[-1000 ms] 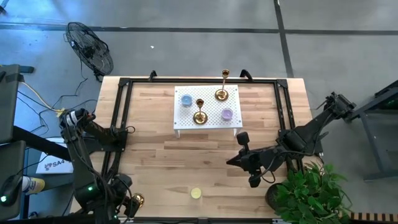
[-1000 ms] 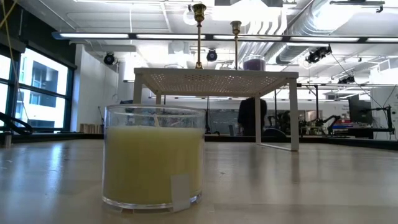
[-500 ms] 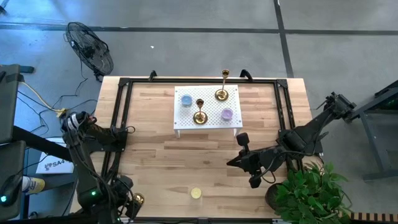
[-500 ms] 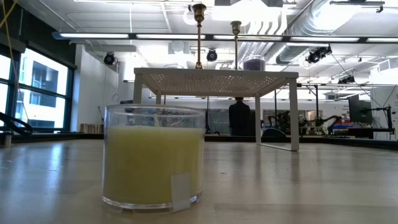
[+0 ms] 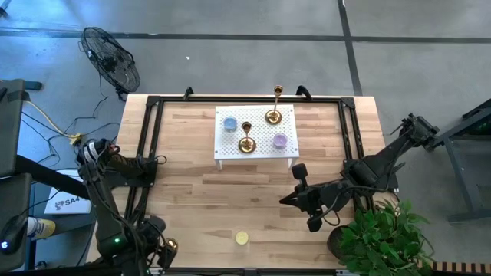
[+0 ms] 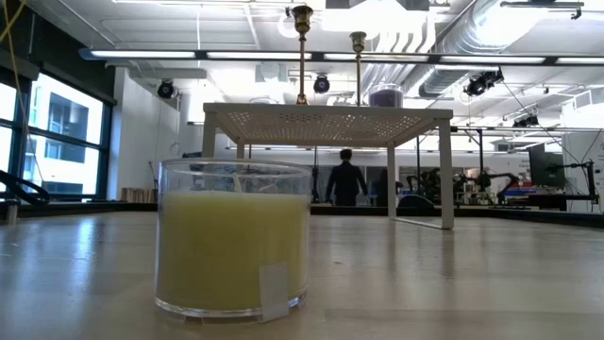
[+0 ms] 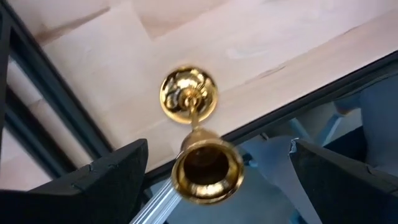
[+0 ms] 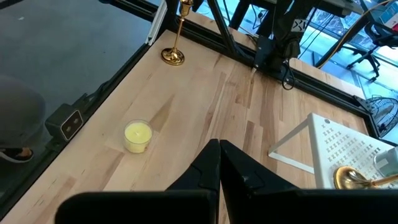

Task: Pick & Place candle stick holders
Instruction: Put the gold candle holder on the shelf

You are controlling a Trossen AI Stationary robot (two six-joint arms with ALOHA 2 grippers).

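Candle stick holders sit in two places. From above we see two of them (image 5: 246,140) (image 5: 273,115) upright on the white perforated stand (image 5: 256,156) near the counter's (image 5: 199,199) far edge, beside a blue candle (image 5: 229,123) and a purple candle (image 5: 280,141). A third holder (image 5: 170,246) stands at the near left corner, just beside the left pincer (image 5: 159,257). Bare wood lies open between the stand and the yellow candle (image 5: 242,238). The right pincer (image 5: 294,199) hovers right of centre.

At counter level, the yellow candle fills the foreground; a person (image 6: 347,182) stands far behind.

From the left wrist, we see fingers (image 7: 106,180) spread wide on either side of the third holder, which stands close to the counter's edge.

From the right wrist, its fingers (image 8: 211,174) are pressed together, empty.
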